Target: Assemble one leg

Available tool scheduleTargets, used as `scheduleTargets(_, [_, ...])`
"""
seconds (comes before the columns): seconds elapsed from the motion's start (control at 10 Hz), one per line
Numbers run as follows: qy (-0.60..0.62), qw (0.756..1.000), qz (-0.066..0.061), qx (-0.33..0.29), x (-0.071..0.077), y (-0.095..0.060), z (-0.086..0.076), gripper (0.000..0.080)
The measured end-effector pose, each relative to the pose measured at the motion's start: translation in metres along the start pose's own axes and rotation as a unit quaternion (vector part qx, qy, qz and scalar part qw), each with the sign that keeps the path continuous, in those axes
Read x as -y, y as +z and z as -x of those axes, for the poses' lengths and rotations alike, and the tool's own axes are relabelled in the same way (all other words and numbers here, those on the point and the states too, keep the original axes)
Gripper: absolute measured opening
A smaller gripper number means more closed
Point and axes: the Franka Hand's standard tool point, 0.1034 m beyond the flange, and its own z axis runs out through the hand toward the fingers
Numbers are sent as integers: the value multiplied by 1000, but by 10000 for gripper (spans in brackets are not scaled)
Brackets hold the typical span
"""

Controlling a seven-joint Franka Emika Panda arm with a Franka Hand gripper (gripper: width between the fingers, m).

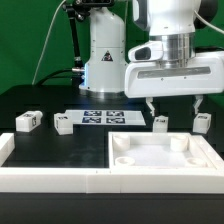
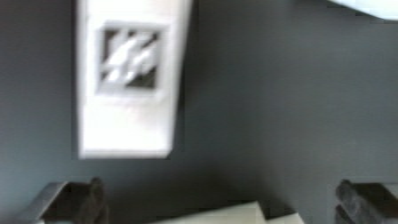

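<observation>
Four small white legs with marker tags lie on the black table: two at the exterior view's left (image 1: 27, 121) (image 1: 63, 124) and two at its right (image 1: 160, 123) (image 1: 202, 122). My gripper (image 1: 173, 104) hangs open and empty above the gap between the two right legs, its fingertips just above their height. In the wrist view one leg (image 2: 130, 80) shows as a blurred white oblong with one tag, ahead of and to one side of my open gripper (image 2: 217, 205). The fingertips (image 2: 71, 200) touch nothing.
The large flat white square piece with round corner sockets (image 1: 160, 150) lies in front of the right legs; its corner shows in the wrist view (image 2: 249, 212). The marker board (image 1: 103, 117) lies mid-table. A white rail (image 1: 50, 178) runs along the front. The robot base (image 1: 105, 50) stands behind.
</observation>
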Motion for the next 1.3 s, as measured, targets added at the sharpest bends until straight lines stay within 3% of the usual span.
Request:
scheduleTargets(0.2, [61,998,-6,6,16,3,19,649])
scheduleTargets(0.4, [49,999,-10,4,29,-1,24,649])
scheduleTargets(0.8, [19,999,2,35,22,1,27,649])
scheduleTargets(0.9, [12,996,10,88,16,0,27,649])
scheduleTargets(1.0, [19,992,11,120,15,0,23,649])
scheduleTargets(1.1, [31,990,11,141,16,8,34,649])
scheduleTargets(1.2, [32,980,22,193,16,7,49,649])
scheduleTargets(1.3, [38,969,25,243,22,3,51,649])
